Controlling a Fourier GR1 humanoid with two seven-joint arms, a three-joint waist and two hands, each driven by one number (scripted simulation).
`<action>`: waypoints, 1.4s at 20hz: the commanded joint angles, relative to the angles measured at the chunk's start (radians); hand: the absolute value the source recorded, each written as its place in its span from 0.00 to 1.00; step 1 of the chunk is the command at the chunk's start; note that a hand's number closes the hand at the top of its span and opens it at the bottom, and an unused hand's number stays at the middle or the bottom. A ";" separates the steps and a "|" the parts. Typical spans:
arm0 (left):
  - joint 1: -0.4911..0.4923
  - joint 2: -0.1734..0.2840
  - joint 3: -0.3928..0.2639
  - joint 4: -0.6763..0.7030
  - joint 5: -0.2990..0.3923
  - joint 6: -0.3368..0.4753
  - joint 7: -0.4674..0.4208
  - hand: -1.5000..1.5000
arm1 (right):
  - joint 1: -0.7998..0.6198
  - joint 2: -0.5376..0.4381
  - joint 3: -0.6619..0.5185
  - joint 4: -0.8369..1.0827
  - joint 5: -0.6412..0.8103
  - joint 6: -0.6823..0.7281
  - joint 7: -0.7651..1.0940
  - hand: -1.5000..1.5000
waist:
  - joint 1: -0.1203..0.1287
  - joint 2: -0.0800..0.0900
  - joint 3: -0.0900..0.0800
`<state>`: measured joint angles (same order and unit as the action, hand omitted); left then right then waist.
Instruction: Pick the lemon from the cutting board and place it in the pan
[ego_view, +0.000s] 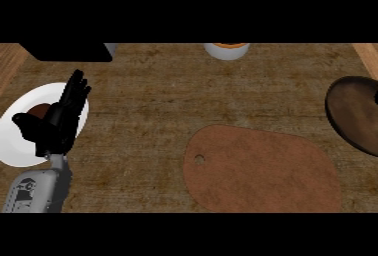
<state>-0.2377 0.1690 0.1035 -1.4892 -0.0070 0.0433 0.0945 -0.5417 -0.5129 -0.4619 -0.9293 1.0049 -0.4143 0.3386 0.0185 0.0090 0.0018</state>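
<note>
Brown counter (148, 90) carries a bare cutting board (258, 172) at near centre; no lemon shows on it or elsewhere. Left hand (55, 122), fingers straight, holding nothing, rests over a white plate (22, 150), apparently parked. Pan (358, 115) lies far right; right hand unseen.

A white plate (18, 150) lies far left of the counter (148, 85), with a brown item (38, 108) on it. A white cup (227, 51) and a black box (66, 51) stand at the counter's far edge
</note>
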 joint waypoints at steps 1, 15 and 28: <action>-0.029 -0.006 -0.002 0.038 -0.009 0.003 -0.020 0.50 | -0.074 -0.098 -0.087 0.276 -0.056 -0.099 -0.146 1.00 | 0.013 0.008 0.002; -0.040 -0.012 -0.002 0.020 -0.004 0.007 0.004 0.50 | -0.107 -0.138 -0.303 0.624 -0.353 0.139 -0.490 0.00 | 0.014 0.013 0.007; -0.001 0.040 0.045 0.005 0.040 -0.046 0.005 0.50 | -0.039 -0.082 -0.498 0.580 -0.597 0.054 -0.876 0.00 | -0.010 -0.006 0.001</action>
<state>-0.2425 0.1776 0.1178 -1.4744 0.0009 0.0273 0.0803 -0.6198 -0.6216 -0.8923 -0.3235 0.5041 -0.3815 -0.4207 0.0231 0.0113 0.0046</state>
